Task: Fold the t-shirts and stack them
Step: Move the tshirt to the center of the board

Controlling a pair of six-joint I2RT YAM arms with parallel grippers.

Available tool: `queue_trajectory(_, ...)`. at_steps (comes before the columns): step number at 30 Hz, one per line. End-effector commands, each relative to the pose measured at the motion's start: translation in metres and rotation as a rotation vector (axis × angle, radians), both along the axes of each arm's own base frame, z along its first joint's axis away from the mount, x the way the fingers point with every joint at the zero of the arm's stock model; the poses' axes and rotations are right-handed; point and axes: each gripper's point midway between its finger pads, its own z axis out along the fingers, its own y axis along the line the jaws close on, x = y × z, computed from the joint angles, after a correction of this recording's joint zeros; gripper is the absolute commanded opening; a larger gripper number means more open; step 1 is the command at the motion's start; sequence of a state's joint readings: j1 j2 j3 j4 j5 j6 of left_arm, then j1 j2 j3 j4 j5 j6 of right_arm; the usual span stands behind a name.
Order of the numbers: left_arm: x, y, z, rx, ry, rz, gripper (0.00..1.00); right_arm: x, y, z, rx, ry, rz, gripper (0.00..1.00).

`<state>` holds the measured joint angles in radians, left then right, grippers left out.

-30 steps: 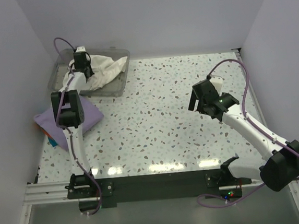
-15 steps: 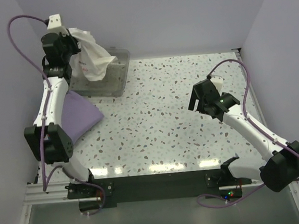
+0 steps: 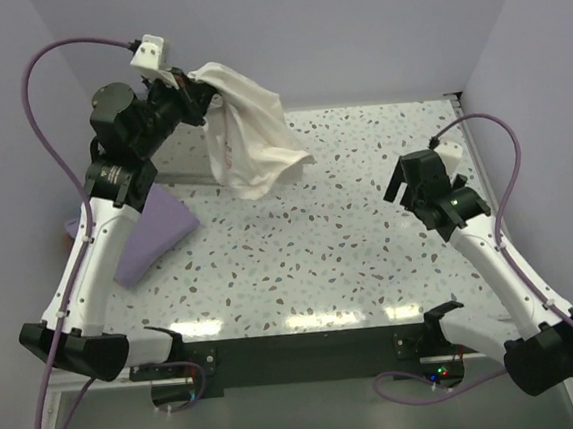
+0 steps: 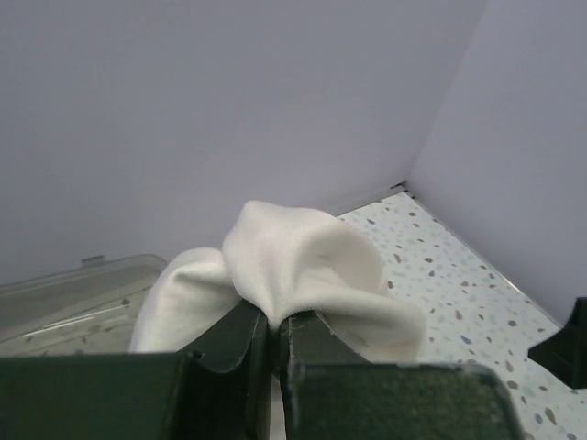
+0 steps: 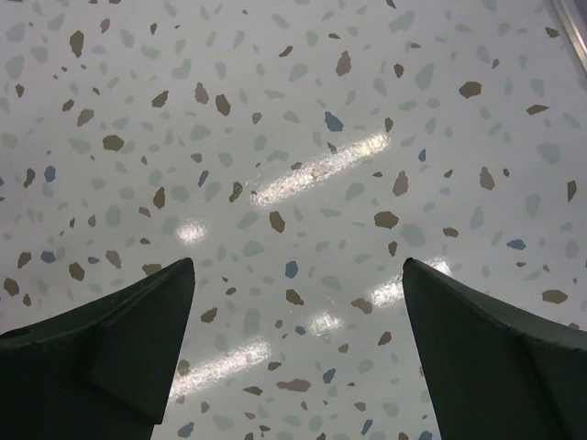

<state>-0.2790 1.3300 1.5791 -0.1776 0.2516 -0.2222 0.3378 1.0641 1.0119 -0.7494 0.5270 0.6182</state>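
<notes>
The cream-white t-shirt (image 3: 250, 137) hangs in the air at the back left, bunched, with a bit of red print showing. My left gripper (image 3: 198, 90) is shut on its upper edge. In the left wrist view the cloth (image 4: 303, 266) bulges out from between the closed jaws. The lavender t-shirt (image 3: 157, 229) lies folded on the table at the left, partly behind the left arm. My right gripper (image 3: 419, 178) hovers over the right side of the table, open with nothing in it; the right wrist view shows only speckled tabletop (image 5: 293, 183) between its fingers.
The clear plastic bin (image 4: 64, 307) stands at the back left corner, mostly hidden behind the left arm in the top view. Walls close in the table on the left, back and right. The speckled tabletop (image 3: 329, 241) stretches between the two arms.
The left arm has lifted the cream-white t-shirt out of the bin and swung it up and to the right, over the table. The right arm has drawn slightly right and back.
</notes>
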Motion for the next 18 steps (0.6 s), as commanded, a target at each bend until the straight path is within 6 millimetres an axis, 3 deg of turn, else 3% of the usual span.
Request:
queue_trajectory(1, -0.042, -0.037, 0.033, -0.050, -0.041, -0.185, 0.00, -0.005, -0.022, 0.016, -0.049, -0.057, -0.072, 0.99)
queue_trajectory(3, -0.048, -0.054, 0.015, -0.048, 0.021, -0.267, 0.00, -0.009, -0.027, 0.019, -0.052, -0.072, -0.091, 0.99)
queue_trajectory(5, -0.046, -0.069, -0.029, -0.033, 0.153, -0.330, 0.06, -0.013, -0.028, 0.016, -0.047, -0.067, -0.094, 0.99)
queue_trajectory(7, -0.028, -0.068, -0.078, -0.004, 0.304, -0.279, 0.30, -0.017, -0.024, 0.008, -0.029, -0.045, -0.082, 0.99)
queue_trajectory(8, -0.017, -0.053, -0.115, 0.017, 0.432, -0.147, 0.41, -0.020, -0.023, 0.003, -0.024, -0.022, -0.079, 0.99)
queue_trajectory(9, -0.011, -0.044, -0.139, 0.034, 0.506, -0.069, 0.63, -0.022, -0.020, -0.002, -0.005, -0.003, -0.074, 0.99)
queue_trajectory(10, 0.000, -0.028, -0.166, 0.063, 0.576, 0.053, 0.69, -0.026, -0.018, -0.009, 0.003, 0.020, -0.066, 0.99)
queue_trajectory(11, -0.007, -0.023, -0.189, 0.098, 0.646, 0.072, 0.73, -0.029, -0.016, -0.014, 0.011, 0.039, -0.059, 0.99)
queue_trajectory(14, -0.024, -0.023, -0.203, 0.109, 0.665, 0.064, 0.75, -0.034, -0.001, -0.034, 0.077, 0.088, -0.005, 0.99)
queue_trajectory(16, -0.040, -0.023, -0.198, 0.084, 0.643, 0.044, 0.77, -0.040, 0.012, -0.051, 0.133, 0.131, 0.032, 0.99)
queue_trajectory(17, -0.049, -0.020, -0.218, 0.090, 0.690, 0.046, 0.77, -0.039, 0.018, -0.055, 0.163, 0.132, 0.046, 0.99)
queue_trajectory(18, -0.057, -0.018, -0.226, 0.095, 0.712, 0.043, 0.77, -0.039, 0.023, -0.060, 0.184, 0.139, 0.065, 0.99)
